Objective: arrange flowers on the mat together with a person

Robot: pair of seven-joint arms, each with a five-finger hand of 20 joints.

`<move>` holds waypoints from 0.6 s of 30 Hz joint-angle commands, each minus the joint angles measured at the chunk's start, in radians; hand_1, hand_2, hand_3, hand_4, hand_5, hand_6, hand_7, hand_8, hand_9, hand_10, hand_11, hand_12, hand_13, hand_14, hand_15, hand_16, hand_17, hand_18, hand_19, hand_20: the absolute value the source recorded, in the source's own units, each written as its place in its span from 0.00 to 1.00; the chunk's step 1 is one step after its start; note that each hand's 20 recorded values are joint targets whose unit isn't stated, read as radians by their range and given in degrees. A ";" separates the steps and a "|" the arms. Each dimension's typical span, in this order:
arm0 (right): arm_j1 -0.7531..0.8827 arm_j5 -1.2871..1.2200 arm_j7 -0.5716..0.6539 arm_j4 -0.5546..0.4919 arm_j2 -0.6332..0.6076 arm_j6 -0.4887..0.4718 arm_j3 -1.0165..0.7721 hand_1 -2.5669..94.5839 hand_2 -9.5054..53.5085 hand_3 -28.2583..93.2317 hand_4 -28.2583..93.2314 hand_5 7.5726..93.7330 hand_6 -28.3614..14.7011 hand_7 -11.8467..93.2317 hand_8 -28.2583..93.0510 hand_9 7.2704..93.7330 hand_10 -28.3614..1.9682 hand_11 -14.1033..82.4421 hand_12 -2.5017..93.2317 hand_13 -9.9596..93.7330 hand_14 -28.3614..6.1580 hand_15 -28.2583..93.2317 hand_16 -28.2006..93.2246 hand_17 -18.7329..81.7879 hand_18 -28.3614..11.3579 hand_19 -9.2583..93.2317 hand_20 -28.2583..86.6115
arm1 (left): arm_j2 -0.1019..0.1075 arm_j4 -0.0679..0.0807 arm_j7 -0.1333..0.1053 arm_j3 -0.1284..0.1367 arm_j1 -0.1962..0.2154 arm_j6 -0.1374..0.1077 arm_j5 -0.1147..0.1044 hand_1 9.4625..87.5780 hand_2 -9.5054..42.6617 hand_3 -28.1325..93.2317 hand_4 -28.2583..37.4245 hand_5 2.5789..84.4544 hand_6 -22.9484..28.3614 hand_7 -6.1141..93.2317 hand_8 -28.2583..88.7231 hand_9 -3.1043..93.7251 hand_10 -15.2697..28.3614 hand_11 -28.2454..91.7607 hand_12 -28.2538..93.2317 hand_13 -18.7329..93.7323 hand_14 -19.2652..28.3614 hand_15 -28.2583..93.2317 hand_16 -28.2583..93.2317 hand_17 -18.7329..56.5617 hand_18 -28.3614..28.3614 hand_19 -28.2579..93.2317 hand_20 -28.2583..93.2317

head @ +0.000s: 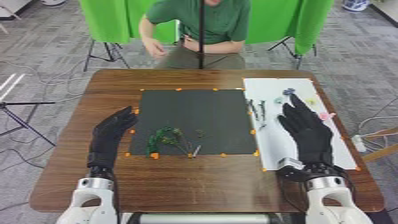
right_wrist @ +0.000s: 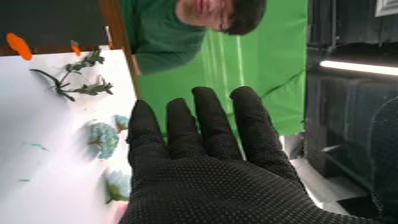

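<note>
On the tabletop, the right robot hand is over the white sheet, at about 3 o'clock from the dark mat. Its fingers are straight and slightly apart. Seen from that robot hand in the head view, the blue flower lies toward 11 o'clock, the pink flower near it toward 2 o'clock, and the green stems toward 10 o'clock. A pale blue ruffled flower is on the sheet in the right wrist view (rather like a carnation).

The left robot hand is by the dark mat's 9 o'clock edge, fingers extended. The leafy green sprig lies on the mat toward 7 o'clock, roughly at 3 o'clock from that robot hand.
</note>
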State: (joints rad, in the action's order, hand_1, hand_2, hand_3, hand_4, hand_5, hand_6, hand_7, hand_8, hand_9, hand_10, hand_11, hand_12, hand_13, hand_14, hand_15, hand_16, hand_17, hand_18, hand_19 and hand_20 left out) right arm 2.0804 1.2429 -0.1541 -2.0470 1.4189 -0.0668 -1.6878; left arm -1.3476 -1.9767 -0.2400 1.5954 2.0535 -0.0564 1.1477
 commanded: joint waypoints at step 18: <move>-0.061 0.019 -0.025 0.016 0.076 -0.044 0.024 0.05 0.24 0.86 0.11 0.30 0.58 0.16 0.18 0.33 0.47 0.18 0.12 0.34 0.49 0.28 0.33 0.32 0.39 0.11 0.43 | -0.080 0.009 -0.037 0.026 0.004 0.004 0.060 0.19 0.17 0.81 0.09 0.56 0.52 0.20 0.19 0.49 0.66 0.38 0.34 0.48 0.78 0.38 0.24 0.34 0.71 0.29 0.37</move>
State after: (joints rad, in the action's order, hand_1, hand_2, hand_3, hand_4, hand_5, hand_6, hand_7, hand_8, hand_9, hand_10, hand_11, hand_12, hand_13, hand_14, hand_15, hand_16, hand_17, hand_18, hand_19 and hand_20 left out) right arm 2.0072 1.2521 -0.1684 -2.0239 1.4784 -0.1049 -1.6650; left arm -1.4025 -1.9699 -0.2773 1.6203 2.0454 -0.0423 1.2056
